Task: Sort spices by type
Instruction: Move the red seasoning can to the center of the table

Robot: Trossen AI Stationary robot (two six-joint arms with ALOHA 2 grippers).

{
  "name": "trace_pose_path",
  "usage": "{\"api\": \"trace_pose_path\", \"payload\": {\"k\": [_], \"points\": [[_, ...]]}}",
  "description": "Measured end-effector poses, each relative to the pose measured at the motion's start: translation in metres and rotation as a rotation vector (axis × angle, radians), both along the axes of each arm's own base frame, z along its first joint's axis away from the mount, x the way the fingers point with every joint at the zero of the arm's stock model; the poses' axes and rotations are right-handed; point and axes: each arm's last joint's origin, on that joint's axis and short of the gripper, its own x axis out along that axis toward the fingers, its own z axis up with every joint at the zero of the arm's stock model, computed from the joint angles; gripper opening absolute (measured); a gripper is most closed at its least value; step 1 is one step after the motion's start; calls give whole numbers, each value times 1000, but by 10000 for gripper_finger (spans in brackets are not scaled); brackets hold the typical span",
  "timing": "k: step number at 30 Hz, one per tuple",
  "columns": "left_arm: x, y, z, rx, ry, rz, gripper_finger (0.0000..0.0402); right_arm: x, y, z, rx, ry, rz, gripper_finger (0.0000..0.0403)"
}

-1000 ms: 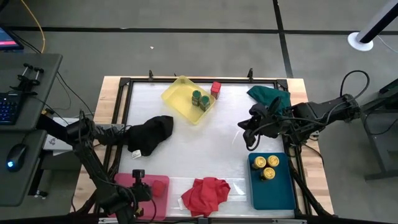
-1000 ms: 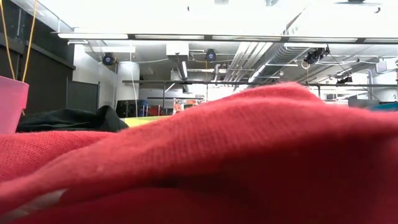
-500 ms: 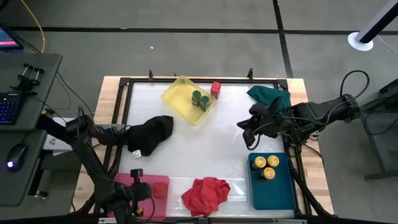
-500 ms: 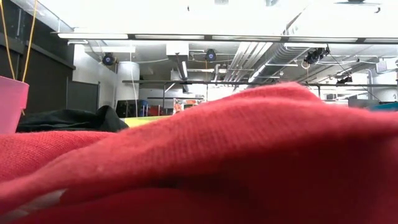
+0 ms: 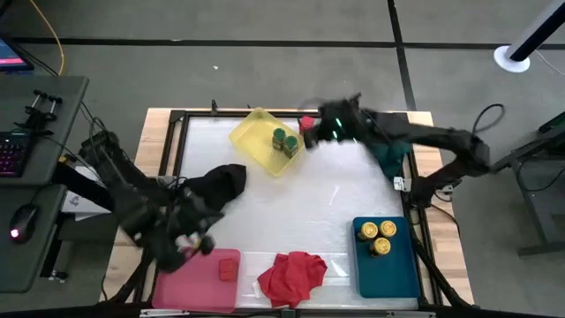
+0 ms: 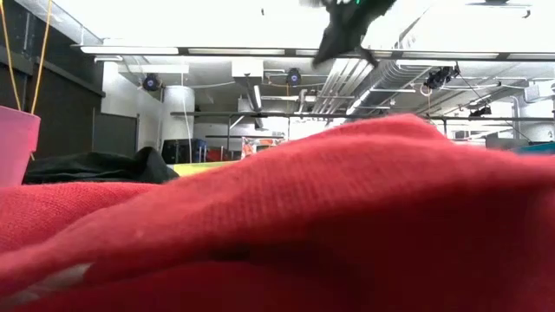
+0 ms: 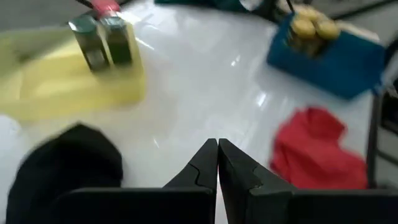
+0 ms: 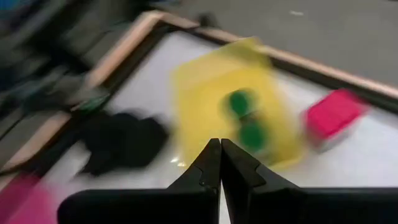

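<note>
Movement on both sides: right gripper (image 5: 328, 124), jaws pressed together, has swung to twelve o'clock beside the red box (image 5: 306, 123) near the yellow tray (image 5: 250, 134); left gripper (image 5: 190, 240), jaws likewise closed and empty, lifted off the pink tray (image 5: 190, 284) at seven. Box looks next.

Lab: exposed ceiling ducts (image 6: 408, 74), computer desk (image 5: 35, 177).

Noted on white table surface (image 5: 291, 199): yellow tray (image 5: 252, 140) at far edge, tilted diagonally; teal tray (image 5: 393, 269) at near right; pink tray (image 5: 190, 284) at near left. Black cloth (image 5: 228, 181) crumpled left of centre; red cloth (image 5: 290, 274) bunched between pink and teal trays; green cloth (image 5: 388, 152) at far right edge. Keyboard (image 5: 13, 146) and mouse (image 5: 19, 222) on side desk beyond table.
</note>
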Motion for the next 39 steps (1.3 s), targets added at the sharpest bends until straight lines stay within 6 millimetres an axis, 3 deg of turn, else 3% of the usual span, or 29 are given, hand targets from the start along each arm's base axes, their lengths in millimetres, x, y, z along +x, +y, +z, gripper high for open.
{"api": "trace_pose_path", "payload": {"k": [3,5,11,16,19,25,39], "points": [[21,17,11,-9,-60,23,0,7,-51,-24,3,44,-95,0],[31,20,20,-20,-136,26,0,10,-76,-41,6,86,-139,0],[44,7,41,16,-387,68,0,28,-113,-88,10,147,-181,0],[40,-3,48,2,-473,93,0,41,-121,-123,35,210,-184,0],[35,-8,49,3,-501,103,0,44,-123,-133,32,245,-200,0],[30,-11,50,8,-538,142,0,42,-125,-134,-46,299,-229,0],[32,-9,50,14,-542,159,0,35,-122,-143,-35,435,-153,0]]}}
